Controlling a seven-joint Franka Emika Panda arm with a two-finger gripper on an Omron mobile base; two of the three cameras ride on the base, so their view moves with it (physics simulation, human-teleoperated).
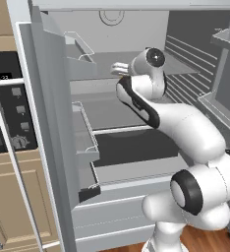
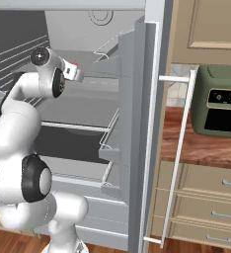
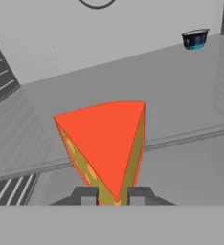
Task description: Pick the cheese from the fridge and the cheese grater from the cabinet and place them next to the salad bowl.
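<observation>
**Gripper closes on cheese wedge inside open fridge**

The two-finger dark-tipped gripper (image 3: 113, 195) sits at six o'clock in the hand view, its fingertips (image 3: 87, 195) pressed against either side of the narrow end of the small yellow-orange cheese wedge with a red-orange face (image 3: 106, 146), grasping it. The wedge fans out toward twelve o'clock above the grey fridge shelf (image 3: 181, 100). A small dark blue cup (image 3: 195, 39) stands well apart at two o'clock, near the back wall. From the left base view the white arm (image 1: 186, 128) reaches into the tall grey-silver fridge (image 1: 53, 98), whose door racks hang at nine o'clock. In the right base view a green countertop appliance (image 2: 218, 101) rests on the wooden counter at three o'clock.
</observation>
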